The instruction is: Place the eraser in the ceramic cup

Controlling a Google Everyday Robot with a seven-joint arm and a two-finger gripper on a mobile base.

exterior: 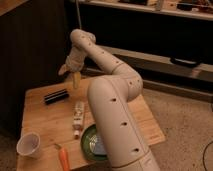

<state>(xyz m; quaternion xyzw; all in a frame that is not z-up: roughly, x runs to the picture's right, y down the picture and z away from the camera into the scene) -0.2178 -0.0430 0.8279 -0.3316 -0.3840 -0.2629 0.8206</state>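
The eraser (56, 96), a long black block with lighter stripes, lies on the wooden table (40, 120) toward its far left. The ceramic cup (29, 145), small, white and handleless, stands upright at the table's near left corner. My gripper (73, 76) hangs above the far edge of the table, a little to the right of and above the eraser, pointing down. It is apart from the eraser and far from the cup.
A white bottle-like tube (78, 118) lies in the middle of the table. An orange carrot (64, 157) lies near the front edge. A dark green plate (94, 144) sits partly behind my arm. Dark shelving stands behind the table.
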